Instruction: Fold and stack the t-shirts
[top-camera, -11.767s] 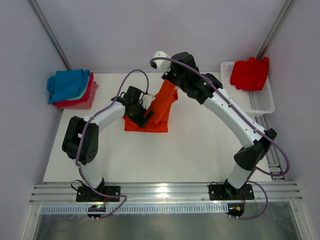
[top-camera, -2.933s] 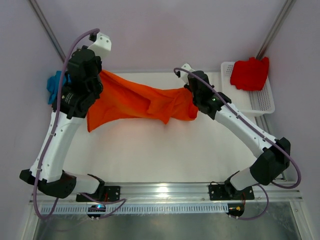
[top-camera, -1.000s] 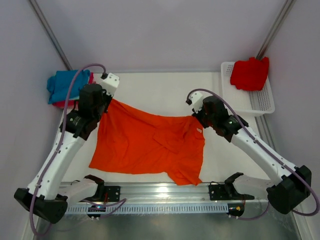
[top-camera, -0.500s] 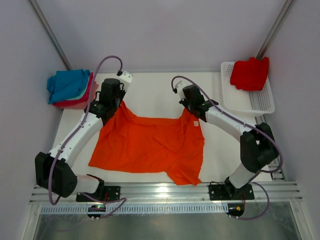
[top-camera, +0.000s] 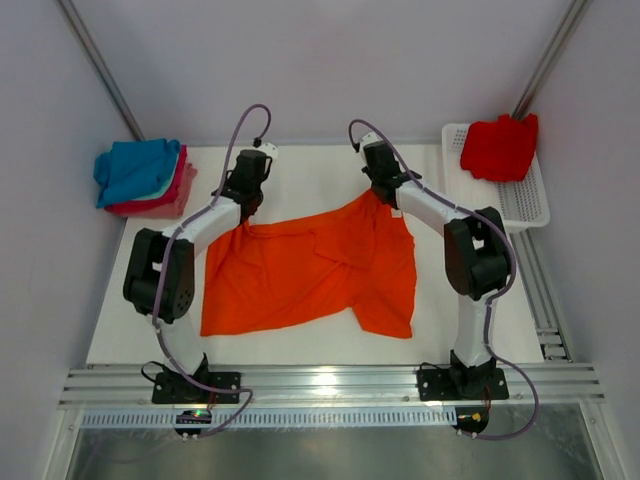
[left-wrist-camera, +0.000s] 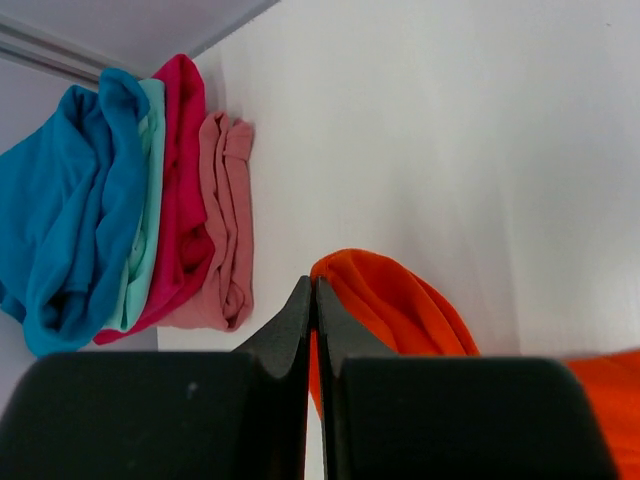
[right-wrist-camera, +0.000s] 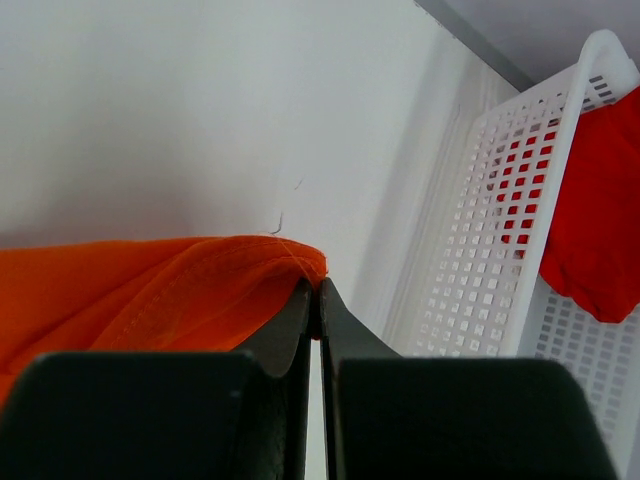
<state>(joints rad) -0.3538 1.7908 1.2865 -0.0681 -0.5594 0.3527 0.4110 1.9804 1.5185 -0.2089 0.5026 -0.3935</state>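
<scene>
Plainly the orange t-shirt (top-camera: 310, 270) could end up crooked: it is pinched only at two small spots on its far edge. If either claw slips, or the two pull unevenly, the cloth would likely bunch or skew, and the fold would start from a bad shape. It lies spread but not flat in the centre of the white surface (top-camera: 300, 175). A ridge of wrinkles crosses its middle, and a loose flap trails toward the lower right of the overhead frame. The cloth looks thin, soft and bright. The left claw (left-wrist-camera: 313, 287) is closed tight with a rounded hump of orange hem caught in it; the right claw (right-wrist-camera: 318, 287) is closed on a stitched corner. Dragging too far toward the upper left might nudge the folded stack (top-camera: 140, 178) of blue, teal and pink shirts. At the upper right a red shirt (top-camera: 500, 147) sits in the white basket (top-camera: 520, 205), well apart
</scene>
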